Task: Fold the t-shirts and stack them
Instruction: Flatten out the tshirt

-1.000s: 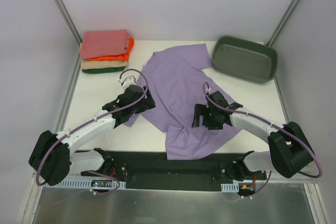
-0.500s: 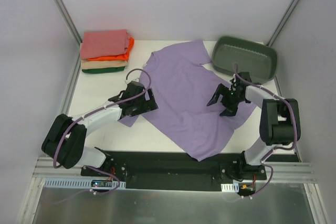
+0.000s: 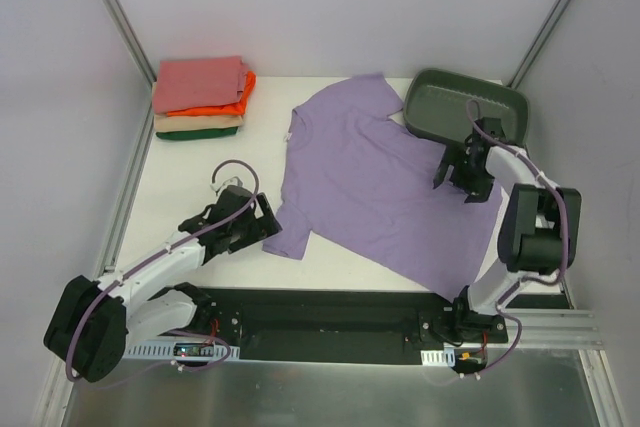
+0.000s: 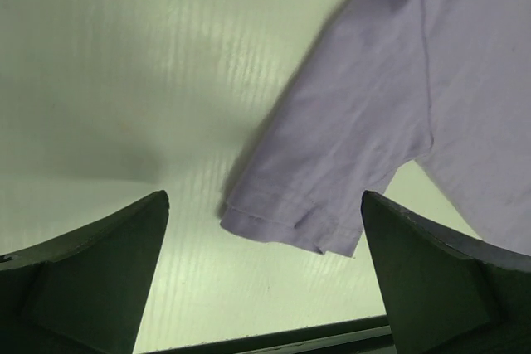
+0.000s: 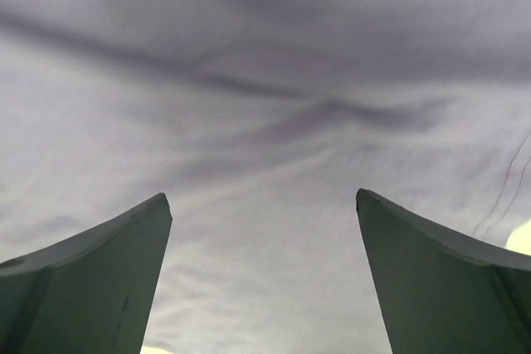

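Note:
A lavender t-shirt (image 3: 370, 182) lies spread flat across the middle of the table, collar toward the far left and hem toward the near right. A stack of folded t-shirts (image 3: 201, 97), salmon-pink over orange, tan and dark green, sits at the far left corner. My left gripper (image 3: 268, 231) is open, just left of the shirt's near sleeve (image 4: 332, 188), nothing between its fingers. My right gripper (image 3: 452, 179) is open above the shirt's right side. Purple cloth (image 5: 265, 122) fills the right wrist view beneath my right gripper (image 5: 261, 196), and no cloth sits between the fingers.
A grey-green plastic tub (image 3: 466, 112) stands at the far right, its near rim touching the shirt's upper sleeve and close to my right arm. Bare white table (image 3: 190, 182) lies left of the shirt. The black base rail (image 3: 330, 312) runs along the near edge.
The shirt went from bunched and twisted to spread flat, its hem pulled to the right. My right gripper swung to the far right near the tub; my left gripper drew back toward the near left.

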Robot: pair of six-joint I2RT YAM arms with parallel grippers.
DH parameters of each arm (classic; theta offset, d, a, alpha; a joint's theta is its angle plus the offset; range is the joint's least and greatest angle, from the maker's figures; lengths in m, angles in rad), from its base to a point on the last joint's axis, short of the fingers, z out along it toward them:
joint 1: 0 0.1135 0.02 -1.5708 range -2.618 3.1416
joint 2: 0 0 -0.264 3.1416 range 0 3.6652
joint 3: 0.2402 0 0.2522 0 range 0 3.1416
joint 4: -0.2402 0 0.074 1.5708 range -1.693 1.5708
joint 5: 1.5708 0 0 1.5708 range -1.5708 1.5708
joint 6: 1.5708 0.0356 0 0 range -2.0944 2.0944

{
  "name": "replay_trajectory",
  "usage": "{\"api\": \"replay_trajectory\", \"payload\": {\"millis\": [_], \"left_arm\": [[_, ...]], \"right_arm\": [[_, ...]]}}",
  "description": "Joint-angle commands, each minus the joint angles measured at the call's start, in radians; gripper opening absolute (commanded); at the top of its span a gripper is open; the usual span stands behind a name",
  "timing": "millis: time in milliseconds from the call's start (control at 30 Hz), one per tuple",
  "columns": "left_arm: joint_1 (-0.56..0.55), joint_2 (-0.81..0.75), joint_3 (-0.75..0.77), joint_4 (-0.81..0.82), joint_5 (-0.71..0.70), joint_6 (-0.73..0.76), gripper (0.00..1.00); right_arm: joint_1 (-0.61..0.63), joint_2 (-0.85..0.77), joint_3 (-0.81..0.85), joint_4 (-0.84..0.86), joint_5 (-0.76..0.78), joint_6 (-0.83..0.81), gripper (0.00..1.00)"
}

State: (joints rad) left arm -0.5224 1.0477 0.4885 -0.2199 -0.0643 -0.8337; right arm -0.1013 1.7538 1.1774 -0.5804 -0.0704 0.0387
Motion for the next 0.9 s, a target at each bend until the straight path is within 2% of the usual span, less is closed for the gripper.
{"api": "replay_trajectory", "payload": {"millis": [0, 133, 300, 333, 433, 467, 500, 600, 733, 867], "left_arm": [[-0.001, -0.057, -0.056, -0.056, -0.022, -0.077, 0.98], [-0.001, -0.023, -0.062, -0.039, 0.020, -0.081, 0.86], [-0.007, 0.084, -0.042, 0.046, 0.093, -0.068, 0.57], [-0.011, 0.115, -0.030, 0.062, 0.109, -0.061, 0.51], [-0.019, 0.193, 0.016, 0.062, 0.121, -0.045, 0.21], [-0.021, 0.196, 0.024, 0.062, 0.123, -0.042, 0.04], [-0.021, 0.192, 0.024, 0.060, 0.118, -0.044, 0.00], [-0.021, 0.109, 0.001, 0.022, 0.071, -0.070, 0.00], [-0.019, -0.038, 0.002, -0.163, -0.138, -0.110, 0.00], [-0.019, -0.132, 0.085, -0.406, -0.302, -0.130, 0.00]], "right_arm": [[0.100, -0.285, -0.123, 0.056, 0.047, -0.053, 0.96], [0.133, -0.526, -0.333, 0.155, -0.037, 0.024, 0.96], [0.133, -0.792, -0.580, 0.221, -0.065, 0.075, 0.96], [0.133, -0.832, -0.617, 0.237, -0.071, 0.079, 0.96], [0.132, -0.905, -0.662, 0.252, -0.104, 0.064, 0.96], [0.133, -0.918, -0.665, 0.251, -0.124, 0.055, 0.96], [0.133, -0.927, -0.667, 0.251, -0.150, 0.047, 0.96], [0.150, -0.936, -0.674, 0.277, -0.236, 0.033, 0.96], [0.262, -0.936, -0.659, 0.242, -0.074, 0.047, 0.96], [0.278, -0.951, -0.648, 0.220, -0.094, 0.061, 0.96]]}}
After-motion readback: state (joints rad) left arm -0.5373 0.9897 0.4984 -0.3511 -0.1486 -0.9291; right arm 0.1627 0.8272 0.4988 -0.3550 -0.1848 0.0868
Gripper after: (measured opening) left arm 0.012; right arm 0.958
